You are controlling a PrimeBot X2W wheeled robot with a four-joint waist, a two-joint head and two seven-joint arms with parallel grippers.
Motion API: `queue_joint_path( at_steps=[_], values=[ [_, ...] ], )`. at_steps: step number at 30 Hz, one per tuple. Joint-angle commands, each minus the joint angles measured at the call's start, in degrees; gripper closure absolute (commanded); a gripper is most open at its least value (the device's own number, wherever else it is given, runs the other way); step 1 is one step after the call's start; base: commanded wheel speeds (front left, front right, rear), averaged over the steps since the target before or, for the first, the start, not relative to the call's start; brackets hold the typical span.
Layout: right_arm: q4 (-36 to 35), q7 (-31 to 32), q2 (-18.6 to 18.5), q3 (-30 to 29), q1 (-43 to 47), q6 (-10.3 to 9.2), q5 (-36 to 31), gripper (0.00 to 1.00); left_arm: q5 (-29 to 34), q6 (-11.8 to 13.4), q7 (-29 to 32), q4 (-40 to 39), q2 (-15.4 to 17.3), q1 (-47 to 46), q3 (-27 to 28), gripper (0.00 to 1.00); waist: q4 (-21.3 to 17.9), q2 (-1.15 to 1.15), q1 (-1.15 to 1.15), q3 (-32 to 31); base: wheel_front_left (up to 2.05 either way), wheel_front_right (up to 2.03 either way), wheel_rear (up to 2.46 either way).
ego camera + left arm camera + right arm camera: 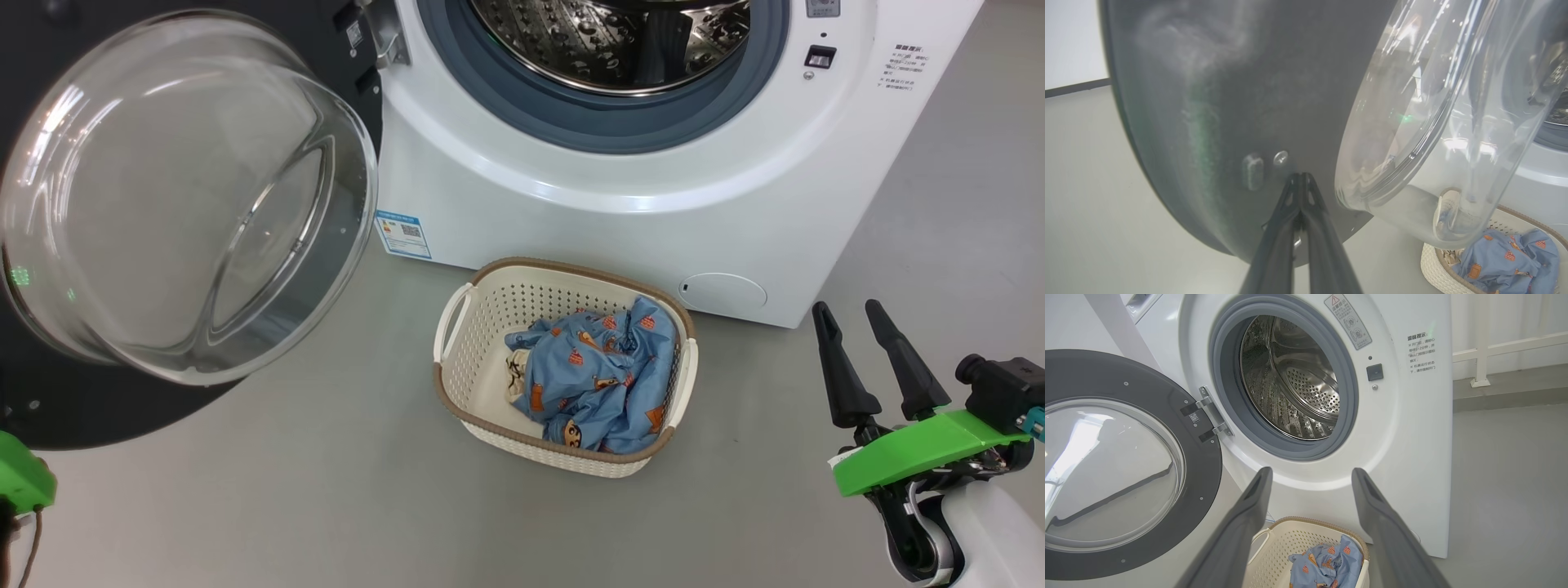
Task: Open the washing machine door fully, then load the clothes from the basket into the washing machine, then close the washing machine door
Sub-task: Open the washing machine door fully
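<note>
Large round black-rimmed washing machine door (188, 196) with bulging clear glass bowl: swung open on its hinge, standing at the left of the head view, clear of the opening.

White front-loading washing machine (620, 220): steel perforated drum (1294, 384) exposed inside the grey rubber gasket (604, 122). No garment seen in the drum.

Small cream-white perforated plastic basket (490, 327) with brown rim: on the grey floor (326, 490), just in front of the machine, below the opening.

Light blue printed clothes (604, 376): bunched in the basket, toward its right side; a small cream piece (517, 371) lies beside them.

Left gripper (1300, 177): fingers pressed together, nothing between them, tips at the door's dark inner face beside the glass bowl. Contact cannot be confirmed.

Right gripper (847, 309): fingers spread wide, holding nothing, to the right of the basket and apart from it, pointing toward the machine front.
</note>
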Motion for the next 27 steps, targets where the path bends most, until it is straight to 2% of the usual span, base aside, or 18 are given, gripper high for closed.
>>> queue_joint_path(
  at_steps=[1,11,16,19,20,21,27],
  values=[
    [-1.14,-0.70,-0.45,0.82,-1.05,0.33,-0.35,0.00,0.58,-0.24,-1.18,-0.44,4.31,-2.99,1.72,1.00,0.05,0.00,0.00,-0.15,0.00,0.00,0.00],
    [-0.97,-0.70,-0.15,0.58,-0.51,0.33,-0.21,0.00,0.56,-2.97,-5.22,1.61,3.50,-3.48,-0.72,1.00,0.07,0.00,0.00,-1.28,0.00,0.00,0.00],
    [-0.90,-0.70,0.02,0.74,0.27,0.33,-0.17,0.00,0.49,-3.19,-6.89,-1.15,1.76,-1.23,-1.84,1.00,-0.25,0.00,0.00,-2.53,0.00,0.00,0.00],
    [-0.85,-0.70,0.08,0.95,0.80,0.33,-0.14,0.00,0.61,-2.41,-7.72,-3.89,0.50,0.93,-2.30,1.00,-0.64,0.00,0.00,-3.42,0.00,0.00,0.00],
    [-0.84,-0.70,0.09,1.03,0.94,0.33,-0.13,0.00,0.57,-2.09,-7.91,-5.07,0.01,1.77,-2.42,0.61,-0.79,0.00,0.00,-3.66,0.00,0.00,0.00],
    [-0.79,-0.70,0.14,1.20,1.05,0.33,-0.10,0.00,0.53,-1.71,-8.13,-6.39,-0.50,2.73,-2.51,0.00,-1.02,0.00,0.00,-3.98,0.00,0.00,0.00],
    [-0.53,-0.70,0.44,2.66,1.75,0.33,0.12,0.00,0.15,1.17,-8.70,-17.13,-3.58,9.66,-2.96,0.00,-2.35,0.00,0.00,-5.78,0.00,0.00,0.00]
  ],
)
